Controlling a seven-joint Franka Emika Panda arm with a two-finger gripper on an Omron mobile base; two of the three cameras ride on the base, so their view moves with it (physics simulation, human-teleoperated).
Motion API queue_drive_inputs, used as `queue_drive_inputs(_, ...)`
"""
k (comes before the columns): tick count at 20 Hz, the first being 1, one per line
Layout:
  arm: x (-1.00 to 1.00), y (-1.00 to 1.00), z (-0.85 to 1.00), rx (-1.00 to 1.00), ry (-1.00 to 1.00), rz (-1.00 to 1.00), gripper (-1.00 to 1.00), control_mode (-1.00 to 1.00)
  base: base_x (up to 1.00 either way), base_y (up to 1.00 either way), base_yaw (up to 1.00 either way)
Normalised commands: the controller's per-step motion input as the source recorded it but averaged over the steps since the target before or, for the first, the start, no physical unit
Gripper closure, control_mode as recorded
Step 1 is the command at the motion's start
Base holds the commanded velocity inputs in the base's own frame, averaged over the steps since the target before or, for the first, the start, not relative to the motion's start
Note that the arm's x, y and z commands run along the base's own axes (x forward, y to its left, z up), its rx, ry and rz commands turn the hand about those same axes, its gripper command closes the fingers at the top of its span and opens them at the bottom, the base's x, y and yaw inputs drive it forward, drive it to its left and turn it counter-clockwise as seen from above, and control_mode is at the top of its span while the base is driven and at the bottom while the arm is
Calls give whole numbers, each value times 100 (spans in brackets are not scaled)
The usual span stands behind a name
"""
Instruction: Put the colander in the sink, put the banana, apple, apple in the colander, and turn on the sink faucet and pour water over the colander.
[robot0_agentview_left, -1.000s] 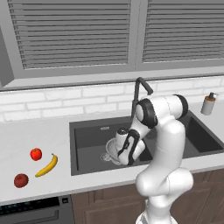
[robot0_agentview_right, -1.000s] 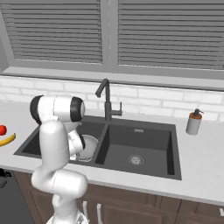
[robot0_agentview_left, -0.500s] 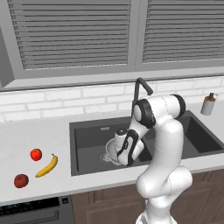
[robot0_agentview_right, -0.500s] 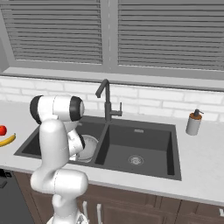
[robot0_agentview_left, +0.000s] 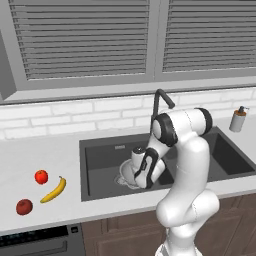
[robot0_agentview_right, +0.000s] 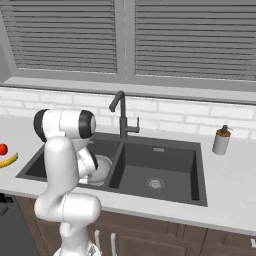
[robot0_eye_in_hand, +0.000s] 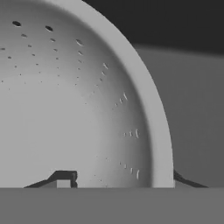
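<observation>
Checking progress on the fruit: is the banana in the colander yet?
No, the banana lies on the counter left of the sink, between the two apples.

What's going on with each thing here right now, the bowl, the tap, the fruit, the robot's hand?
colander: in the left basin of the sink, empty
sink faucet: off, no stream
banana: lying on the counter
apples: both on the counter beside the banana
gripper: at the colander's rim, one finger either side
soap pump bottle: upright

Both base views flank the sink (robot0_agentview_left: 100, 150); the hand view looks closely into the colander (robot0_eye_in_hand: 87, 100).
</observation>
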Motion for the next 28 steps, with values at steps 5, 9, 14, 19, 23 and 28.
queue_drive_inputs(5,-7,-18,6,4,-7,-10,-100,-100,0,0,0)
queue_drive_inputs(9,-13,-1,32,4,-6,-12,-100,-100,0,0,0)
queue_drive_inputs(14,-26,0,72,5,-1,-9,-100,-100,0,0,0)
queue_drive_inputs(19,-10,0,99,1,7,-3,-100,-100,0,0,0)
queue_drive_inputs(23,0,8,100,0,29,0,-100,-100,0,0,0)
queue_drive_inputs(28,0,14,100,0,29,0,-100,-100,0,0,0)
